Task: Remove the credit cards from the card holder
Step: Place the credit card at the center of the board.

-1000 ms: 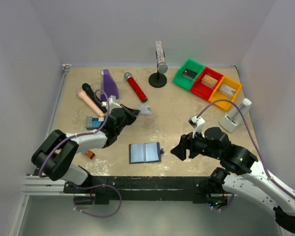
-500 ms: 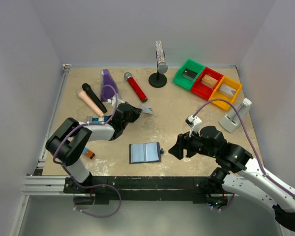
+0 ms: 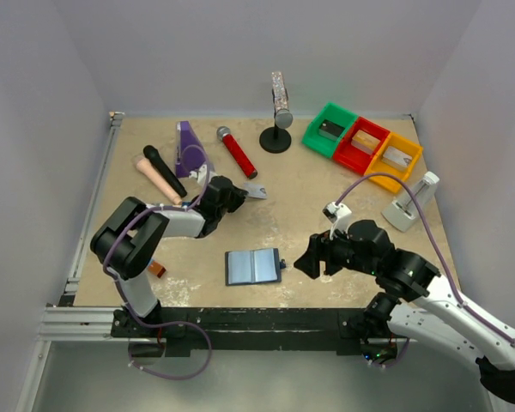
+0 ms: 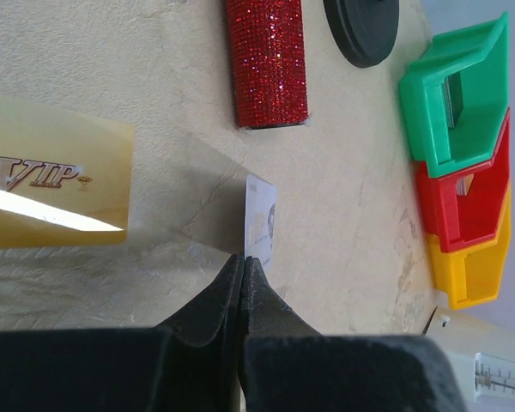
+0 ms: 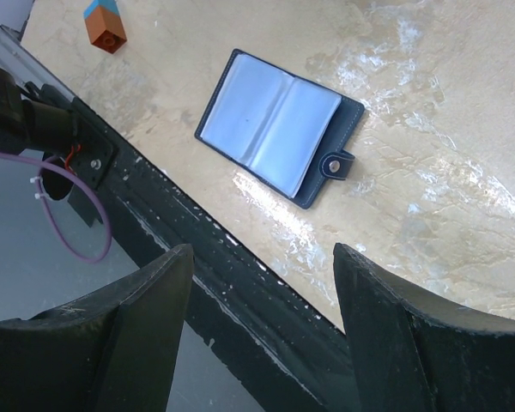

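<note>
My left gripper is shut on a pale silvery credit card, pinching its near edge and holding it edge-on low over the table. An orange-gold credit card marked VIP lies flat just left of it. The dark navy card holder lies open near the table's front edge, blue-grey pockets up and snap tab to the right. My right gripper hangs open over the front edge, right of the holder, with nothing between its fingers.
A red glitter microphone and a black round stand base lie beyond the left gripper. Green, red and yellow bins sit back right. A black microphone, purple piece and orange brick lie left.
The left arm's elbow has swung up and right over the blue block while its gripper kept the silvery card near the same spot. The right gripper has drifted slightly left.
</note>
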You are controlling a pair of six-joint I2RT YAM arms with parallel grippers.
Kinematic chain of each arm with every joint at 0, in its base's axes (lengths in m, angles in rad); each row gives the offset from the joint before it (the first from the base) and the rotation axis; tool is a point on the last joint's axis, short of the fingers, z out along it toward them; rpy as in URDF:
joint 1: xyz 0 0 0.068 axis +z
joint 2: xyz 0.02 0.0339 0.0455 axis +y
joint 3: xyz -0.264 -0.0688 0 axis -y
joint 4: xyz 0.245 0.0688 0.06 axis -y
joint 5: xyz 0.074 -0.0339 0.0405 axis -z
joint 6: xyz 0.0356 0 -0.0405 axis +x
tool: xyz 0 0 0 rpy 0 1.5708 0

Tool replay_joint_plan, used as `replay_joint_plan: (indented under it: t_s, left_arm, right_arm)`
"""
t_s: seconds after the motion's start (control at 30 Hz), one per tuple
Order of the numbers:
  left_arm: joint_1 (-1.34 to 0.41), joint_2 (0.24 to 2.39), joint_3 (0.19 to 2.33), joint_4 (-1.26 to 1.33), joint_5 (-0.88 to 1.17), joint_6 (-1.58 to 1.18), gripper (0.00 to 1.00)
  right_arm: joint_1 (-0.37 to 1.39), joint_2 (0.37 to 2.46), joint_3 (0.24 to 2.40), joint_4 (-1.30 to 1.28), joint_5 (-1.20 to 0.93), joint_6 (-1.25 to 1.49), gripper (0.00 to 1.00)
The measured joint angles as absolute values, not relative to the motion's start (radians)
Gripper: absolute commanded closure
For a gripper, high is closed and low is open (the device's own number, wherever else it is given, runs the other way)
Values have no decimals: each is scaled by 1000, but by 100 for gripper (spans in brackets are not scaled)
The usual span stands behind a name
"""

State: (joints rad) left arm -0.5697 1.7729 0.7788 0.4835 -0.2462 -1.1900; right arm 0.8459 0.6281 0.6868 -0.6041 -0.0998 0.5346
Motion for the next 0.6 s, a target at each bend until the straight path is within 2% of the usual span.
replay_joint_plan:
  t_s: [0.1,0.43,0.6]
  left_arm:
    - [-565,1781,792,470,-239,-1189,100]
    - [-546,1794,802,429,-208,-1184,77]
    - [-542,1798,802,424,-184,-1181,69]
  right_arm:
    - [846,629,681,-604,-100,535,30]
    - [846,641,678,-605,-104,533,30]
    - [846,641,678,-605,-104,532,29]
